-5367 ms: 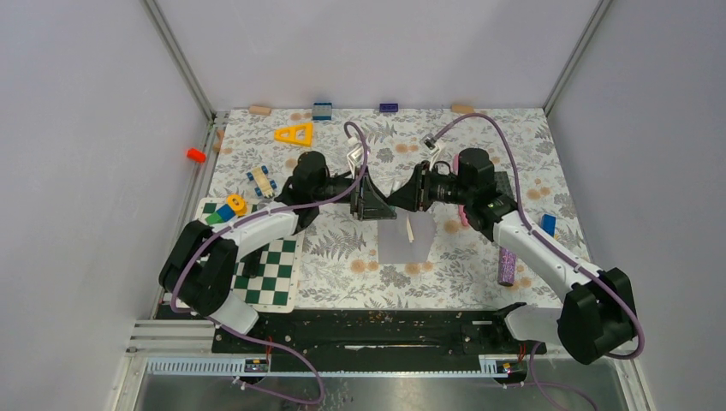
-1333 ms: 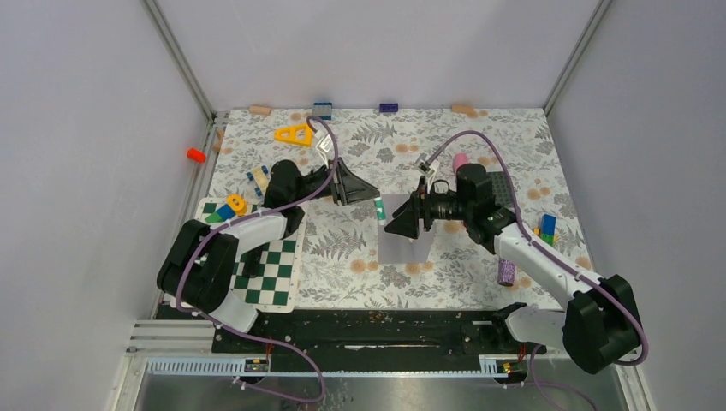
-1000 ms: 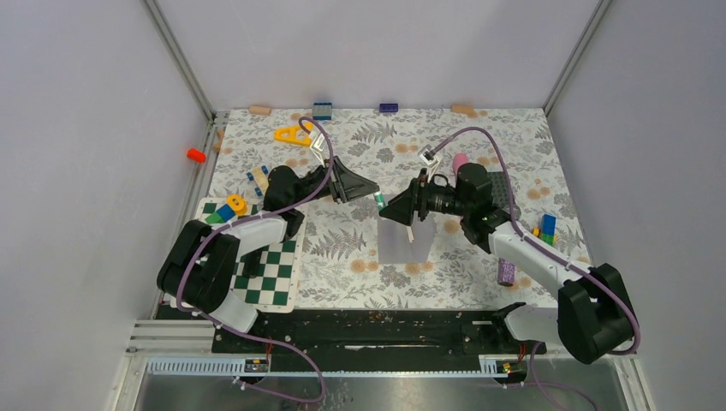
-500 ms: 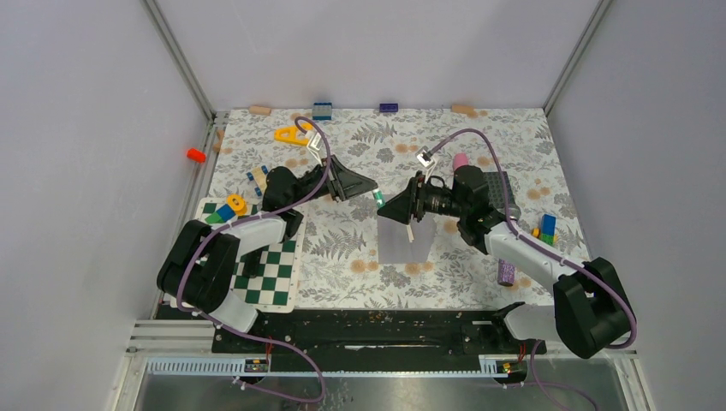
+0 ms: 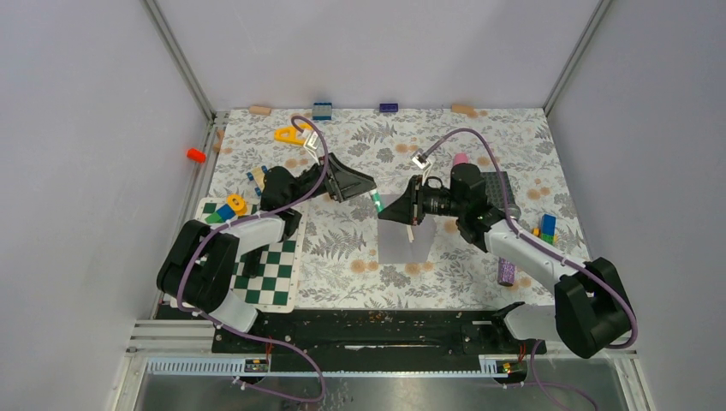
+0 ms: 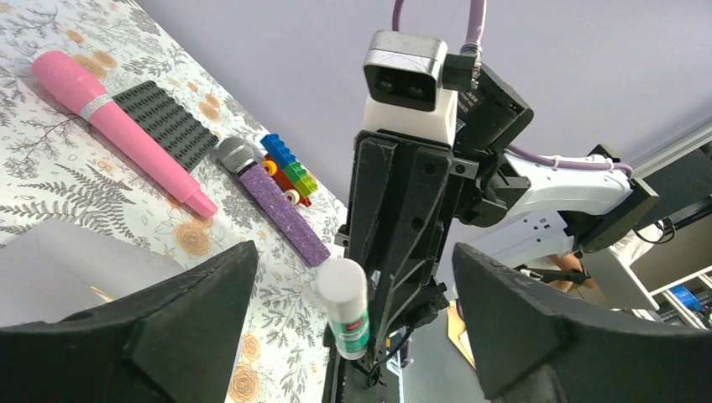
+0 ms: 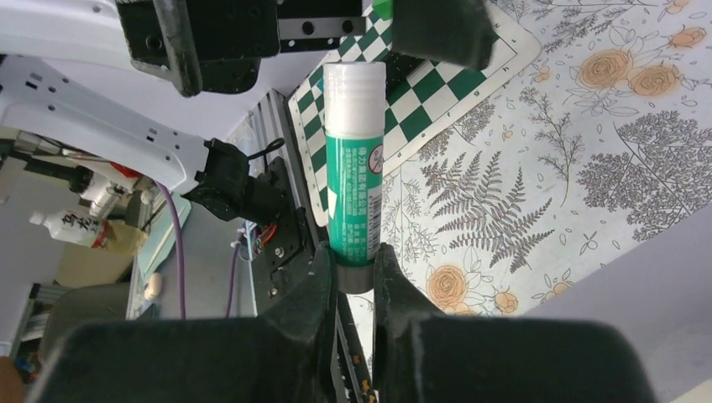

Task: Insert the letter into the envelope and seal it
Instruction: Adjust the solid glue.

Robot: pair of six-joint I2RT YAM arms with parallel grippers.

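My right gripper [image 7: 354,269] is pinching the bottom end of a green glue stick [image 7: 354,168]. I hold it up in the air, and its white cap points at my other arm.

My left gripper [image 6: 348,260] is spread wide. Its two fingers sit on each side of the white cap. They do not touch it, so this gripper holds nothing.

The envelope [image 5: 401,248] lies flat on the bench [image 5: 342,265], right under the two grippers. It is grey and plain. The letter [image 5: 410,232] shows only as a thin tan strip at the envelope. I think most of it is tucked inside, so the first part of the job looks done. I cannot see how deep it sits.

The sealing part is not done. The cap is on the glue stick, so I do not think any glue is on the paper yet. From my left wrist the grey flap looks lifted, not pressed down, but I cannot be sure.

What is left, I think: close my left gripper on the cap and pull it off. Then rub glue along the flap. Then fold the flap down and press it flat.

The glue stick could slip, since I only hold it by its very end.
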